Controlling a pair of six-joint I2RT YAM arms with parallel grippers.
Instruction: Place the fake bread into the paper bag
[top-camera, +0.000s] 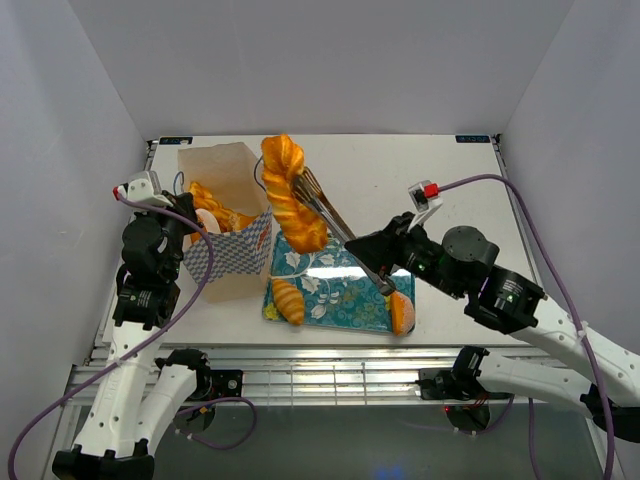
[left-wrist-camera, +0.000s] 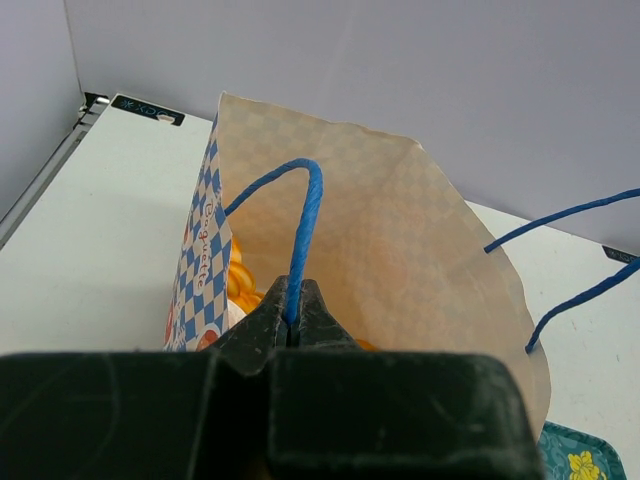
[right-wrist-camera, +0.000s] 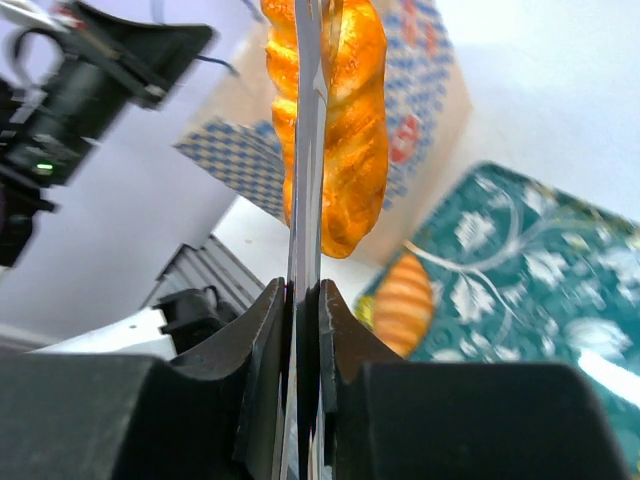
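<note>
Braided loaf (top-camera: 290, 195): glossy, smooth, plastic-looking | paper bag (top-camera: 228, 172): matt cream paper | handle (left-wrist-camera: 303, 230): blue twisted cord | tongs (top-camera: 335, 222): bright bare metal | tray (top-camera: 350, 292): glossy, reflective | table (top-camera: 420, 170): matt white.

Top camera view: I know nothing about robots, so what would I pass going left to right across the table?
left arm → paper bag → braided loaf → right gripper → round bun. The croissant and tray overlap the others, so they are left out.
</note>
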